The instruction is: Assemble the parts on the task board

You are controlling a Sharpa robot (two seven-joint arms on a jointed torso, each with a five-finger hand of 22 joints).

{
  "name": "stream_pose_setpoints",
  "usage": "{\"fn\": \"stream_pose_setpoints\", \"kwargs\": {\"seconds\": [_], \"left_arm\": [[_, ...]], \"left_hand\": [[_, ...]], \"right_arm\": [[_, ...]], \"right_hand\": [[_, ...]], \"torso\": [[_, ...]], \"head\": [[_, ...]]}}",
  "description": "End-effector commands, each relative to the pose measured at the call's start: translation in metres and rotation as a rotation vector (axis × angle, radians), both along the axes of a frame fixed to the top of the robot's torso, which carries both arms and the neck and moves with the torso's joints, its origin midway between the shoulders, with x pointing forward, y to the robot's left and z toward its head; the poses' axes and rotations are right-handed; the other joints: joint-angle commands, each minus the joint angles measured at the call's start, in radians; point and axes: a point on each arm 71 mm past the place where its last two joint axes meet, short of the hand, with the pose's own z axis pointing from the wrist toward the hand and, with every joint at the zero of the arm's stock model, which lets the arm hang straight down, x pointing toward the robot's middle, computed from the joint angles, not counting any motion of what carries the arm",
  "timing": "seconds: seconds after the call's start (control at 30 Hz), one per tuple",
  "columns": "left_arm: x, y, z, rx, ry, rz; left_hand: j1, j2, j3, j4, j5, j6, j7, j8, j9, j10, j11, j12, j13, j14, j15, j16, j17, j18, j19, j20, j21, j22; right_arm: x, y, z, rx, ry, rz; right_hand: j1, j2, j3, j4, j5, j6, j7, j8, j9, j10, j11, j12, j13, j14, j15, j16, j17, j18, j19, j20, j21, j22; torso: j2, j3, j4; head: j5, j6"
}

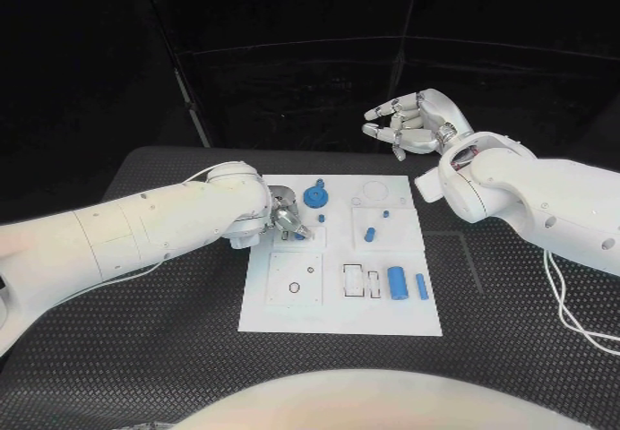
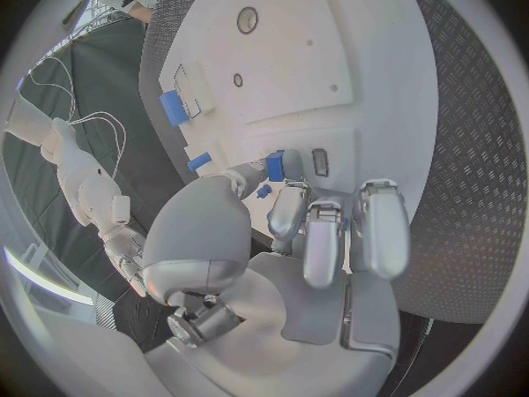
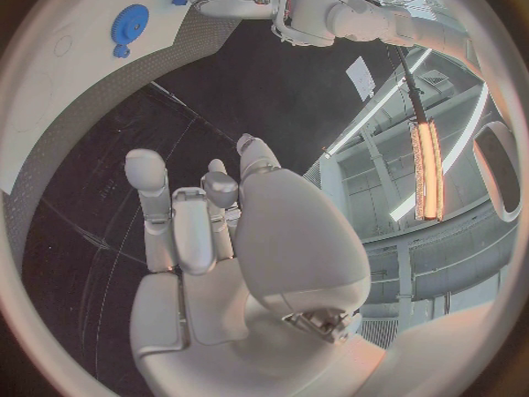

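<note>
The task board [image 1: 339, 313] is seen lying flat in the middle of the black table [image 1: 168, 358], its long side running away from the robot. Several blue parts are carried on it: a round gear-like part [image 1: 318, 194] near the far edge, a small peg [image 1: 385, 215] and a short cylinder [image 1: 370, 236] in the middle right area, and a wider block [image 1: 398, 280] with a slim rod [image 1: 421, 286] just beside it at the near right. Outlined recesses are seen left of the block.

The left hand [image 1: 287, 220] is lowered over the board's left middle part, fingers curled downward. In the left wrist view a small blue part [image 2: 274, 166] is seen at the fingertips [image 2: 289, 169], pinched between thumb and a finger above the board surface [image 2: 331, 53]; the other fingers are bent beside it.

The right hand [image 1: 414, 121] is held raised beyond the board's far right corner, well apart from every part. Its fingers are loosely curled and slightly apart, and nothing is held in them, as confirmed in the right wrist view [image 3: 210, 229].
</note>
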Motion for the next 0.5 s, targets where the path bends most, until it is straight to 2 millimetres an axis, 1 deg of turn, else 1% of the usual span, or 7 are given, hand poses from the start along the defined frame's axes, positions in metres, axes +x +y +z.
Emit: {"fn": "stream_pose_setpoints", "kwargs": {"seconds": [0.03,0.27,0.5], "left_arm": [[-0.0051,-0.0044,-0.0050,0.009,0.039,-0.033],[-0.0040,-0.0033,-0.0054,0.012,0.040,-0.030],[-0.0021,-0.0030,-0.0056,0.012,0.036,-0.023]], "left_hand": [[-0.003,0.007,-0.011,0.001,0.000,0.007,-0.001,-0.004,0.002,0.008,0.000,0.006,0.004,0.105,-0.007,0.003,0.263,-0.019,0.002,-0.009,0.000,0.032],[-0.009,0.013,-0.022,0.010,0.000,0.013,-0.002,-0.005,0.000,0.012,-0.002,0.011,0.010,0.105,-0.007,0.003,0.263,-0.020,0.004,-0.010,0.002,0.036],[-0.033,0.032,-0.046,0.038,0.002,0.022,-0.003,-0.010,-0.007,0.017,-0.003,0.015,0.016,0.105,-0.008,0.003,0.263,-0.021,0.007,-0.011,0.003,0.040]], "right_arm": [[-0.0002,0.0014,0.0014,0.002,-0.004,0.010],[-0.0002,0.0017,0.0014,0.002,-0.004,0.011],[-0.0003,0.0018,0.0014,0.003,-0.005,0.011]], "right_hand": [[0.008,0.005,0.002,-0.003,0.005,-0.005,-0.001,0.007,-0.001,-0.002,0.000,0.001,0.001,0.031,-0.009,-0.005,0.001,0.012,-0.001,-0.003,-0.007,-0.001],[0.008,0.005,0.002,-0.003,0.005,-0.005,-0.001,0.007,-0.001,-0.002,0.000,0.001,0.001,0.031,-0.009,-0.005,0.001,0.012,-0.001,-0.003,-0.007,-0.001],[0.008,0.005,0.002,-0.003,0.005,-0.005,-0.001,0.007,-0.001,-0.002,0.000,0.001,0.001,0.031,-0.009,-0.005,0.001,0.012,-0.001,-0.003,-0.007,-0.001]], "torso": [[-0.001,-0.0003,0.0014],[-0.001,-0.0004,0.0010],[-0.001,-0.0005,0.0006]], "head": [[-0.001,0.000],[-0.001,0.000],[-0.002,0.002]]}}
